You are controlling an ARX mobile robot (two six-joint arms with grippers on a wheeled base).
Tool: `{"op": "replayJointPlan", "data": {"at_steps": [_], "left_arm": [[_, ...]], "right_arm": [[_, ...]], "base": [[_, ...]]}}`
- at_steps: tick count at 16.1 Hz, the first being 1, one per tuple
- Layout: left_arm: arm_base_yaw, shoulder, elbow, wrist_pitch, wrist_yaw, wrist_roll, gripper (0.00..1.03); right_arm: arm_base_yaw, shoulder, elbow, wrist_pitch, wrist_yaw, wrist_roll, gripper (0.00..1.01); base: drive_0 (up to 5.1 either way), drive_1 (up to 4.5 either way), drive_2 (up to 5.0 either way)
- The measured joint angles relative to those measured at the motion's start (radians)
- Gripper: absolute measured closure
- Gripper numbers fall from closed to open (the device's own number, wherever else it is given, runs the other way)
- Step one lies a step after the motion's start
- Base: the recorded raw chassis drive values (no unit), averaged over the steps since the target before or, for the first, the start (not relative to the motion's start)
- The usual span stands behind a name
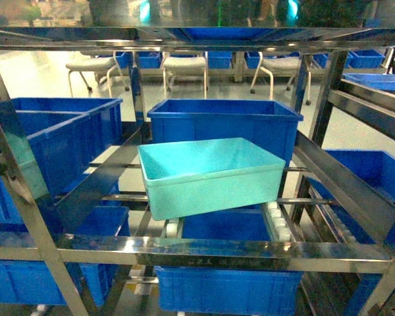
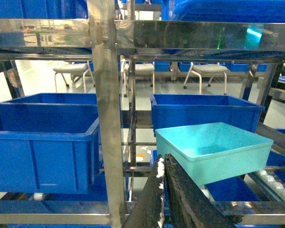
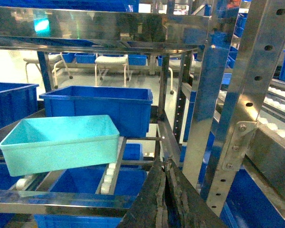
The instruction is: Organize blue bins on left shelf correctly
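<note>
A light turquoise blue bin (image 1: pixel 210 174) lies empty and skewed on the white roller tracks in the middle bay of the left shelf (image 1: pixel 217 251), its near end tipped down toward the front rail. In the left wrist view this bin (image 2: pixel 213 149) is just right of and beyond my left gripper (image 2: pixel 162 159), whose jaws are pressed together with nothing between them. In the right wrist view the bin (image 3: pixel 61 142) is to the left, apart from my right gripper (image 3: pixel 165 164), which is shut and empty in front of the shelf. Neither gripper shows in the head view.
Dark royal-blue ribbed bins stand behind the turquoise one (image 1: pixel 224 125), in the left bay (image 1: pixel 59 138), on the level below (image 1: pixel 227 289) and at the right (image 1: pixel 375 171). Upright steel posts (image 2: pixel 107 118) (image 3: pixel 213 95) stand close to both grippers. White chairs (image 1: pixel 184 66) are on the floor beyond.
</note>
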Motion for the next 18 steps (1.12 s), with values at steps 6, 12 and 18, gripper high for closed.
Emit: {"op": "replayJointPlan", "data": {"at_steps": [6,12,18], "left_arm": [[0.0,-0.201,0.0,-0.224,-0.002,0.0,1.01],[0.0,-0.201,0.0,-0.219,0.0,0.0,1.01],[0.0,-0.201,0.0,-0.22,0.0,0.0,0.24]], "right_arm": [[0.0,-0.131,0.0,-0.138,0.0,0.0,0.99],[0.0,-0.285,0.001,-0.296,0.0,-0.001,0.99],[0.0,-0.285,0.001,-0.296,0.0,-0.002,0.2]], "base": [[0.0,0.0,0.0],[0.0,0.0,0.0],[0.0,0.0,0.0]]}}
